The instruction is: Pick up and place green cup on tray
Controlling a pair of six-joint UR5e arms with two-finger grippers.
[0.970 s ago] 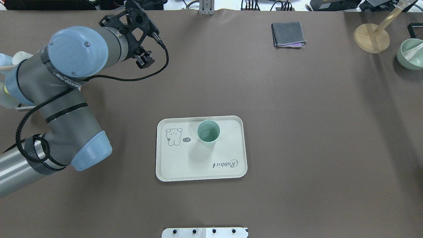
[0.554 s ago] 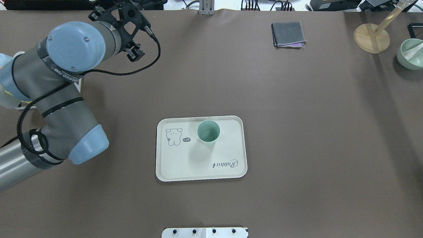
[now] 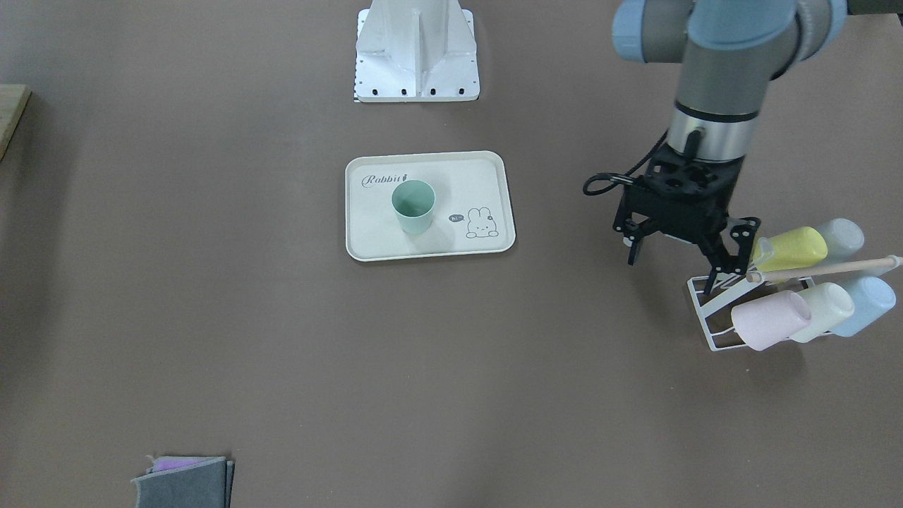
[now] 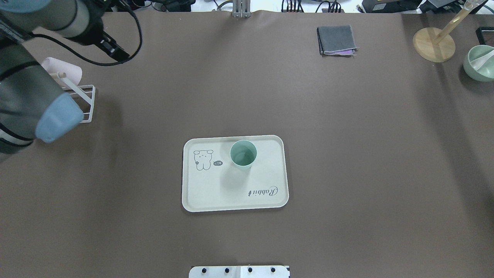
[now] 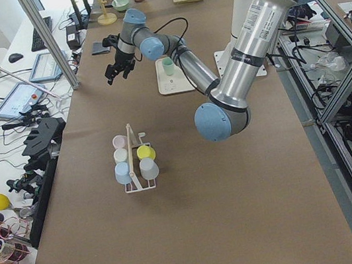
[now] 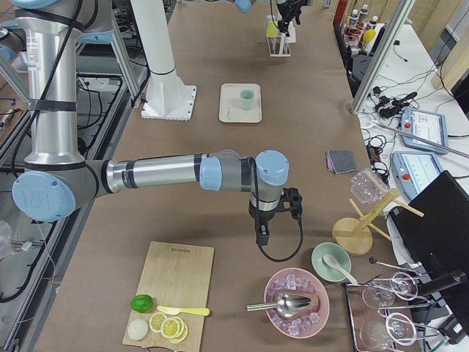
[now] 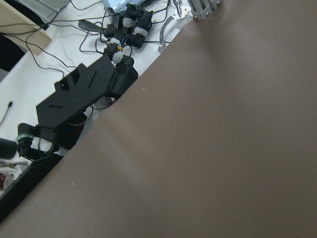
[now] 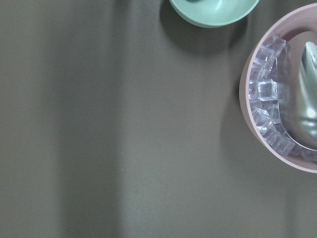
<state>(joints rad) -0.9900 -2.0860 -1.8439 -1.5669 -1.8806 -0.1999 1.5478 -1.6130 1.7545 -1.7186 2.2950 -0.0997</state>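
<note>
The green cup [image 4: 243, 154] sits upright on the tray [image 4: 231, 197], so I'd say done. My left pincer [image 3: 679, 264] hangs wide, empty, well off the tray; right pincer [image 6: 261, 238], the same.

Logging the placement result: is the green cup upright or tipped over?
Upright: the green cup stands on its base inside the tray, its open mouth facing up in the overhead view.

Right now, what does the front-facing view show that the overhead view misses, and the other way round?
Only front-facing: the yellow cup, close to the left gripper's parted fingers. Only overhead: the wooden stand and the green bowl at that view's upper right. Both: the left gripper, the green cup upright on the tray, with nothing gripping it, and the folded grey cloth.
</note>
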